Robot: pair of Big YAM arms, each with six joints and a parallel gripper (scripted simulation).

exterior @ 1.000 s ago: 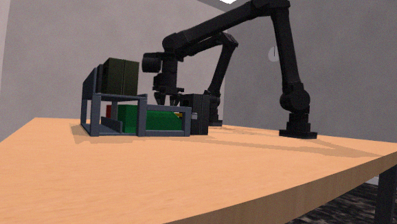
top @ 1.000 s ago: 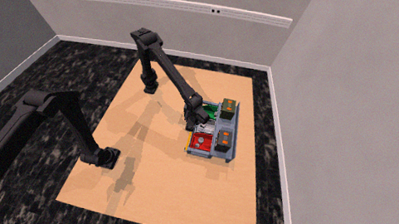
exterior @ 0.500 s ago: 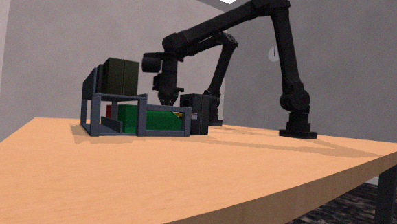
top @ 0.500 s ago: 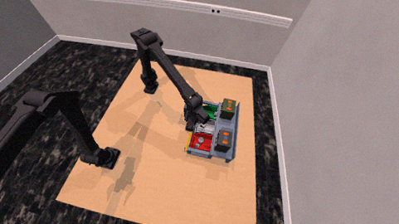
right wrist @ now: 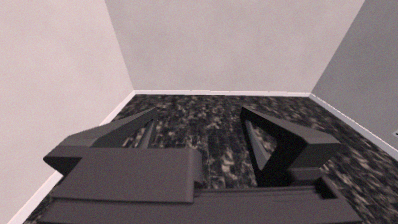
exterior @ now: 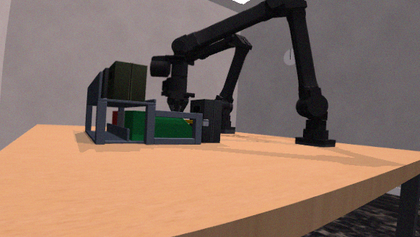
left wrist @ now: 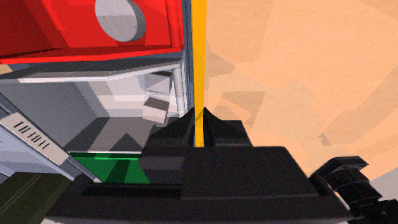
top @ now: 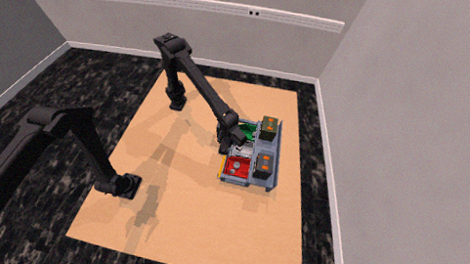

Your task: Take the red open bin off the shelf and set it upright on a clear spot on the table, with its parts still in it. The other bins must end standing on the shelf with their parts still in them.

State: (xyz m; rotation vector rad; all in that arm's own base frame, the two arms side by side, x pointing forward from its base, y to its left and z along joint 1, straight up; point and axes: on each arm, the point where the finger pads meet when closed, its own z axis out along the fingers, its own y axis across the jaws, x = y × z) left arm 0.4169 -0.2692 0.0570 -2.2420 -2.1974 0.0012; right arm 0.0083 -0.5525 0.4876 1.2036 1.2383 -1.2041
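- bin (top: 239,174) (left wrist: 150,45) nearest past the left gripper's (top: 223,151) (exterior: 177,110) (left wrist: 199,112) tips: bright red, super loud
- bar (top: 221,167) (exterior: 189,121) (left wrist: 199,60) at those fingertips: solid yellow-orange
- shelf (top: 269,145) (exterior: 150,123) beside that gripper: blue-grey
- table (top: 196,223) (exterior: 145,189) (left wrist: 300,60) below it: light orangey wood
- floor (top: 84,82) (right wrist: 215,130) ahead of the right gripper (top: 133,186) (right wrist: 199,111): black with beige mottling, kinda marbled

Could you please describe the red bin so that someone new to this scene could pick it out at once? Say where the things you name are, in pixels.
On the wooden table (top: 215,230) (exterior: 145,189) stands a blue-grey shelf (top: 275,153) (exterior: 101,123) with two dark boxes on top. In its lower front row, the red bin (top: 243,161) (left wrist: 60,25) sits at one end. Its colour and round grey parts distinguish it from the whitish bin beside it.
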